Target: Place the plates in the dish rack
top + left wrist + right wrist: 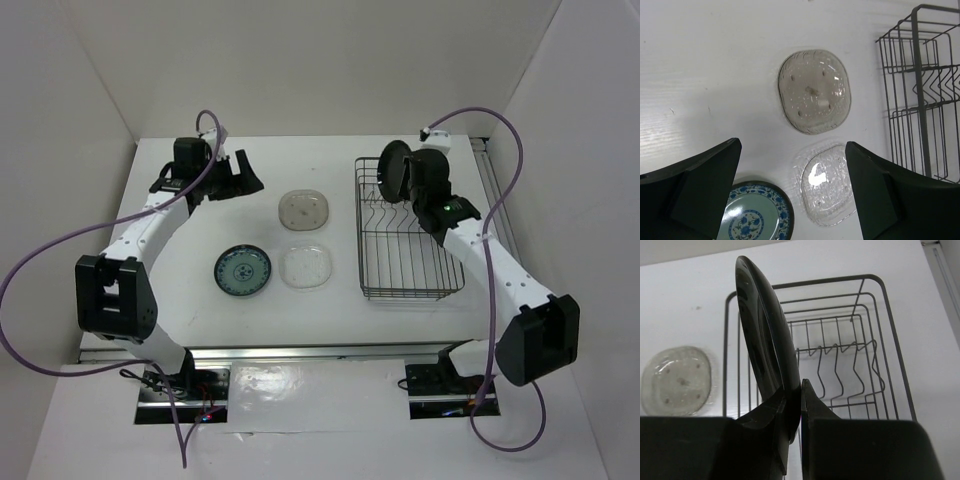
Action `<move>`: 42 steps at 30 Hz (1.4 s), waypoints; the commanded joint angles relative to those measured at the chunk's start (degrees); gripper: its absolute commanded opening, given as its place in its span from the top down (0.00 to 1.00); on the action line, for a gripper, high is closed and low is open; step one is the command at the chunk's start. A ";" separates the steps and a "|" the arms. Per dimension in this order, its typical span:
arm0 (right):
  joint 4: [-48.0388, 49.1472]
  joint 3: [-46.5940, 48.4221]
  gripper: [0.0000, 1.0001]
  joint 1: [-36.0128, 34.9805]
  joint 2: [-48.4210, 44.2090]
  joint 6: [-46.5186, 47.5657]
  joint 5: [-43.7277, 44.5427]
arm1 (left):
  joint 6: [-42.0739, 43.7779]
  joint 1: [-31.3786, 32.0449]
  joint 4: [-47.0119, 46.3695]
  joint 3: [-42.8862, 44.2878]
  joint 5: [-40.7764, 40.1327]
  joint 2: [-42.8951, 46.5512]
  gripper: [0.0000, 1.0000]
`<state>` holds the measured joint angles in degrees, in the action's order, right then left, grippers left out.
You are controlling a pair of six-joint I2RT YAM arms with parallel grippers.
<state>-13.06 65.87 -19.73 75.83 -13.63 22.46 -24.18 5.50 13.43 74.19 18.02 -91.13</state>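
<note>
R claw [792,407] pinches black plate [758,325] over rack [408,262]; L claw [791,150] wide.

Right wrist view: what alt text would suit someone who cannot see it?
The right gripper clamps a glossy black plate on edge over the wire dish rack. A beige plate lies on the white table to the left.

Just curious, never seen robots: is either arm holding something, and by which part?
The right gripper pinches the black plate by its rim, on edge over the dish rack. The left gripper is open, empty.
</note>
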 commanded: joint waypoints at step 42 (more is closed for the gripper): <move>-1.98 6.64 1.00 -1.28 13.20 -2.90 8.48 | -1.57 -0.05 -2.18 -1.16 3.25 1.04 0.01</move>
<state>-16.10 69.89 -20.23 88.14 -15.07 29.76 -24.73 5.50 13.76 73.60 19.84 -91.74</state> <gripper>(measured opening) 0.143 0.992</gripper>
